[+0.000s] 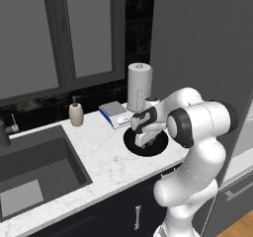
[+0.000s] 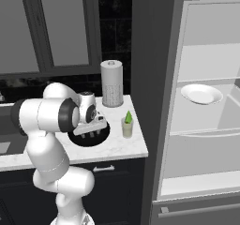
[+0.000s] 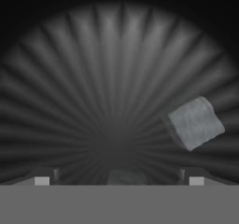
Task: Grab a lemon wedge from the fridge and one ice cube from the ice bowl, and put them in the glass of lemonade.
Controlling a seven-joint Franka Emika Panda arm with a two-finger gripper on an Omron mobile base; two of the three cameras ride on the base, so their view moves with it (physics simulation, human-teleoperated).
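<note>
Where the marble counter [image 1: 106, 167] runs through the middle of the left base view, sits the ice bowl [image 1: 129, 143]: wide, shallow, round, black, largely covered by the gripper [image 1: 144, 141]. Seen from the hand view, shows a ribbed dark inside [image 3: 116, 78] with one grey ice cube [image 3: 195, 122] at middle right, tilted, clear of the fingertips [image 3: 42, 180] at the bottom edge. A second greyish lump low at bottom centre, too cut off to tell. Fingers spread wide apart, released, gripping nothing, pointing down into the bowl [image 2: 101, 137] in the right base view.

Just right of the bowl in the right base view stands the glass of lemonade [image 2: 127, 128], small and clear with pale yellow-green liquid, and a pointed green lemon wedge [image 2: 128, 116] sticking up from its rim. Behind, toward upper centre, a white paper-towel roll [image 2: 112, 83].

Filling the right half of that view, the fridge [image 2: 154, 55], open, pale shelves inside, a white plate [image 2: 202, 93] on one shelf.

At left of the left base view: beige soap bottle [image 1: 76, 112], a dark sink [image 1: 34, 169], and a flat blue-edged scale-like thing [image 1: 114, 112] just behind the bowl. White arm [image 1: 197, 147] blocks the counter's right end.
</note>
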